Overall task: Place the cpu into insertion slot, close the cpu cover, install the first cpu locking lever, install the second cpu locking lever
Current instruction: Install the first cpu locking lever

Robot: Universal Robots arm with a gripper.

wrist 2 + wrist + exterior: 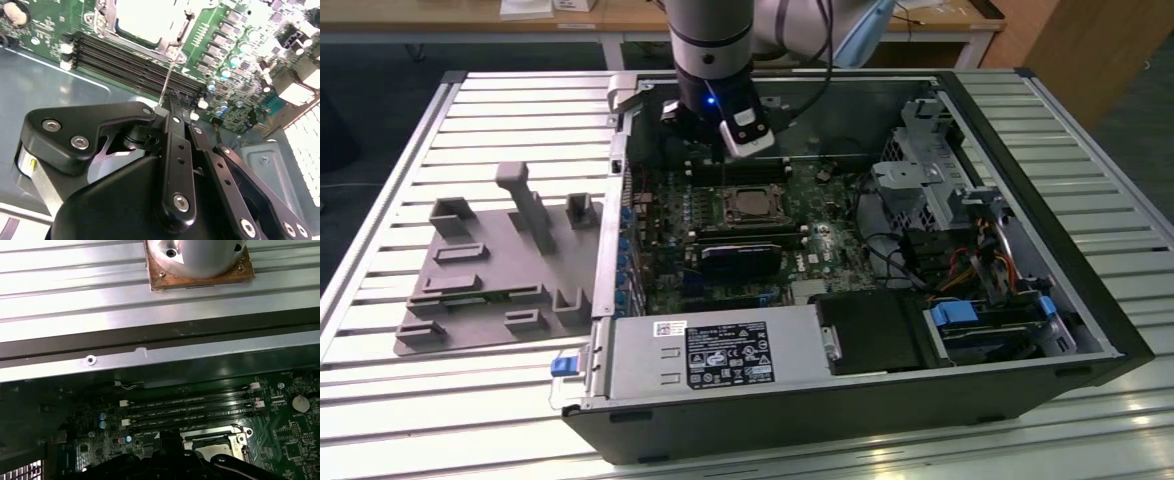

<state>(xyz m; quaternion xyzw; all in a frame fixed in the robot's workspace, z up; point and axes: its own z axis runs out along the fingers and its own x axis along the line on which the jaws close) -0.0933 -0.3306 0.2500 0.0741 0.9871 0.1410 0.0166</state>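
Pinching the tip of the thin silvery wire lever [166, 77] gives the black hand [168, 106] leverage. The grey square cpu [750, 205] sits socketed.

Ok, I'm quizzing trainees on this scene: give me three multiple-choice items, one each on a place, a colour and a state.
1. Relative to the computer case, the grey fixture tray lies: A inside it; B at the exterior view's left, on the slatted table; C on top.
2. The motherboard is: A green; B red; C white.
3. The gripper is: A open; B shut on the locking lever; C shut on nothing.
B, it rests on the slats; A, green shows around the memory slots; B, it pinches the thin lever.
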